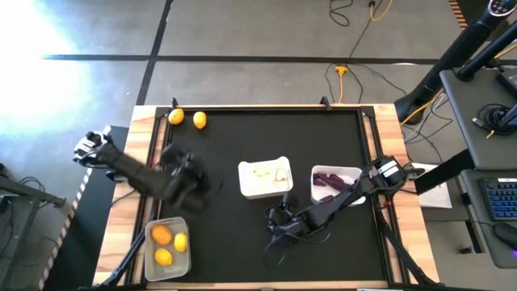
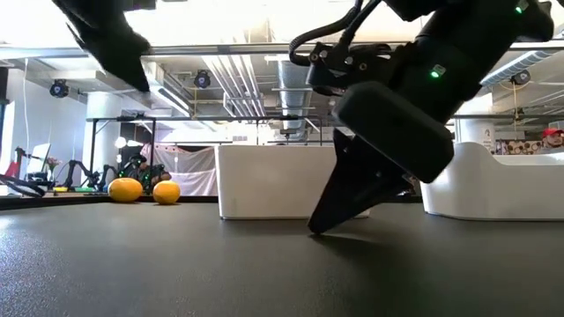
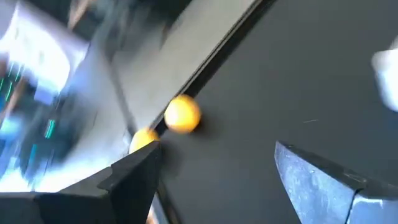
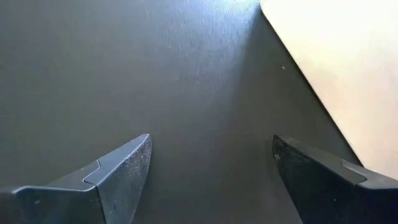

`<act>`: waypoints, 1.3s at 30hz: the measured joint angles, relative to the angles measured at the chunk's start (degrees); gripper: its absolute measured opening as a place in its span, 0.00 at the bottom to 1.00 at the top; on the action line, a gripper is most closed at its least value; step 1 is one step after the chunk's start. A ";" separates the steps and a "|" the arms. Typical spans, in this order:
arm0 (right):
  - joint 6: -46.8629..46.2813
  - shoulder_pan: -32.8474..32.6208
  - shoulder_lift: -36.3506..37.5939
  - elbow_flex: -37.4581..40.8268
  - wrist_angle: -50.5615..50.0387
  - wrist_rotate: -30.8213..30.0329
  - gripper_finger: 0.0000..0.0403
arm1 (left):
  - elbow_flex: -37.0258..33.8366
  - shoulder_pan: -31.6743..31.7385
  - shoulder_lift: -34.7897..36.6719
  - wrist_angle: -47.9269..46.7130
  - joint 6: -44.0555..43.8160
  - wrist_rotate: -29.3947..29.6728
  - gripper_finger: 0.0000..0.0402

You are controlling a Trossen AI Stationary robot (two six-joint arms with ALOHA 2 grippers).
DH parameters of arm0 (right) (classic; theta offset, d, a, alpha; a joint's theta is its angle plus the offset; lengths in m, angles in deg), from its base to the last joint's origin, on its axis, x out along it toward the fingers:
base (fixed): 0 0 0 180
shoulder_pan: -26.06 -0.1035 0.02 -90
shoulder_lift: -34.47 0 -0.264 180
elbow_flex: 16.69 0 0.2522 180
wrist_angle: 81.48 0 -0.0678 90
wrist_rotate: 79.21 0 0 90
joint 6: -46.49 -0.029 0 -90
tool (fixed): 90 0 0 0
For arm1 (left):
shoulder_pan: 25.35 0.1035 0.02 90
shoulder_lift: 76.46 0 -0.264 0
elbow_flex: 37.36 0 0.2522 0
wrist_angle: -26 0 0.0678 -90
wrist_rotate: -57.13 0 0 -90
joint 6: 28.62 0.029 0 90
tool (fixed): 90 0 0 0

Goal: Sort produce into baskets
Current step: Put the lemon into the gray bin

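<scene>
Currently the left gripper point(image 1: 191, 179) fingers are spread wide, nothing held; two loose lemons point(image 3: 182, 114) are seen ahead of the fingers at the tabletop point(image 1: 242, 242) edge. The left arm is stretched in from the left side, raised above the tabletop, just beyond the clear tub point(image 1: 167, 246), where two lemons and an orange are held. The right gripper point(image 1: 280, 226) fingers are also spread wide and empty, tips lowered to the bare tabletop, a white tray point(image 4: 348, 74) just beside one finger. The right arm is angled down across the purple-vegetable tray point(image 1: 334, 184). The garlic tray point(image 1: 265, 179) is placed between the two grippers. No readable writing is seen.
</scene>
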 joint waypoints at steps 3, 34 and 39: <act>-0.04 -0.36 0.00 0.55 0.33 -0.14 0.81 | -2.86 13.51 1.22 6.16 4.42 -2.55 0.73; 7.81 2.13 6.30 7.98 -1.48 0.16 0.81 | -22.55 68.96 -8.40 79.30 39.28 -29.21 0.74; 8.58 4.46 7.88 9.82 -1.01 -0.12 0.81 | -18.26 68.65 -13.52 79.26 38.14 -28.15 0.74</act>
